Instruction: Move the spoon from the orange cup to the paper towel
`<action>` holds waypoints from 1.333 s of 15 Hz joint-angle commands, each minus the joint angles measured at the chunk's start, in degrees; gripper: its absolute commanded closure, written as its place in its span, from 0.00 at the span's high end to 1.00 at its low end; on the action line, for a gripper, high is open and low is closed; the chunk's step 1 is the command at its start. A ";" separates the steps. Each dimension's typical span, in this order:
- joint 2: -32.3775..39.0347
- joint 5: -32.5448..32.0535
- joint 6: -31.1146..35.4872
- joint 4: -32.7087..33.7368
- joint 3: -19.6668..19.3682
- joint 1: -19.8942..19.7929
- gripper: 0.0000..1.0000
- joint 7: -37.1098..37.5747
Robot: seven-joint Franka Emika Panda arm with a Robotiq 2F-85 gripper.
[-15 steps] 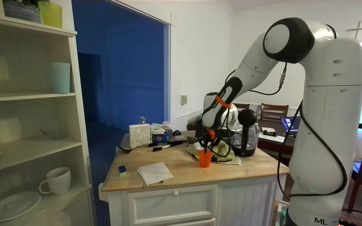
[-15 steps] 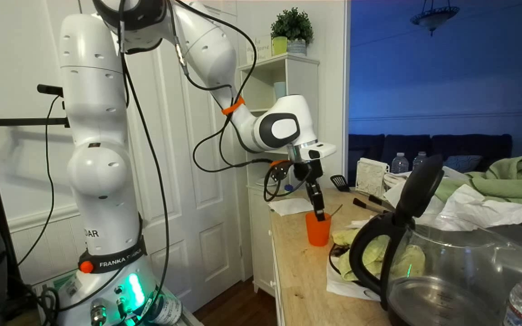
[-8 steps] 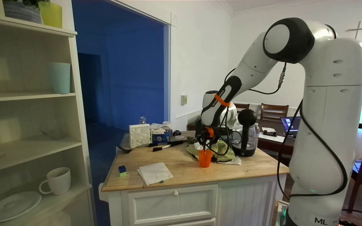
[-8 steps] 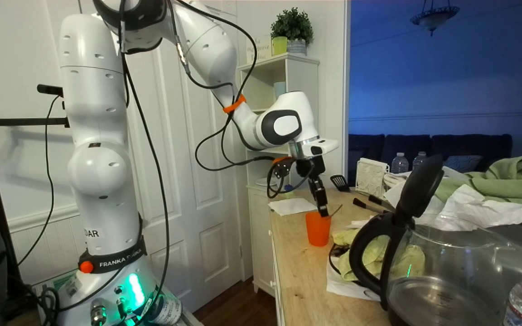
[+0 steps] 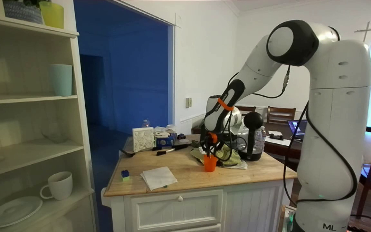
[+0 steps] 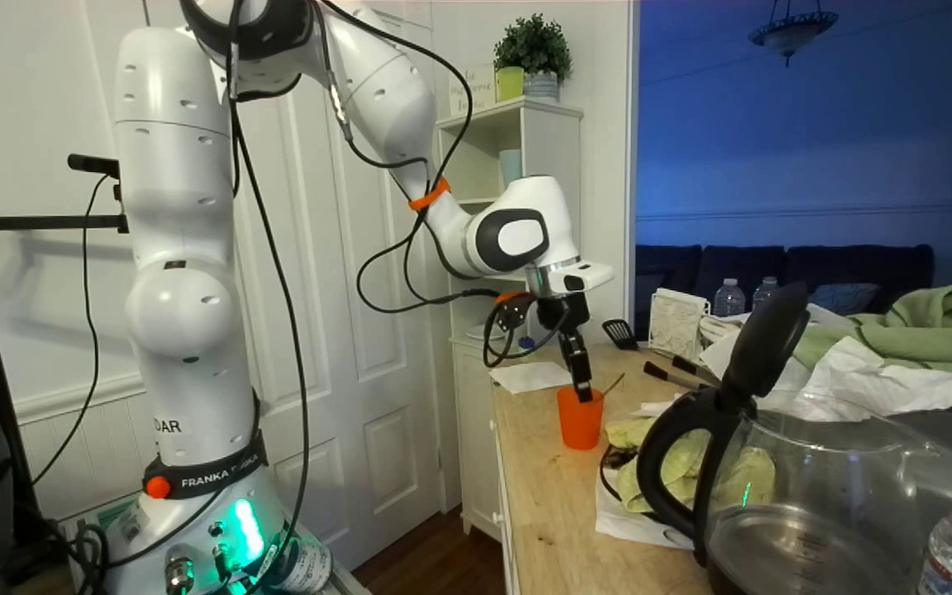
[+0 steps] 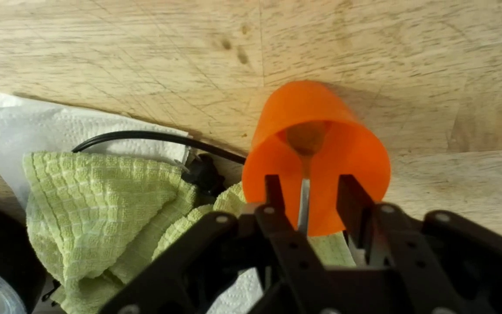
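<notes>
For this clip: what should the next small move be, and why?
Probably shut the gripper gently on the handle of the spoon. In the wrist view the gripper's fingers stand apart with that handle showing between them, and the spoon's bowl lies inside the orange cup. Whether the fingers sit at the handle's depth is hard to tell, so a slow close seems wise.

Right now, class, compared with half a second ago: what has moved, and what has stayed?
The gripper has shifted slightly sideways at the mouth of the orange cup. It holds nothing: in the wrist view the jaws stand apart, the spoon showing between them. The cup, spoon and paper towel stayed put.
</notes>
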 commanded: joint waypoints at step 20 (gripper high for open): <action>6.18 5.60 8.06 1.62 -4.64 4.40 0.04 -2.00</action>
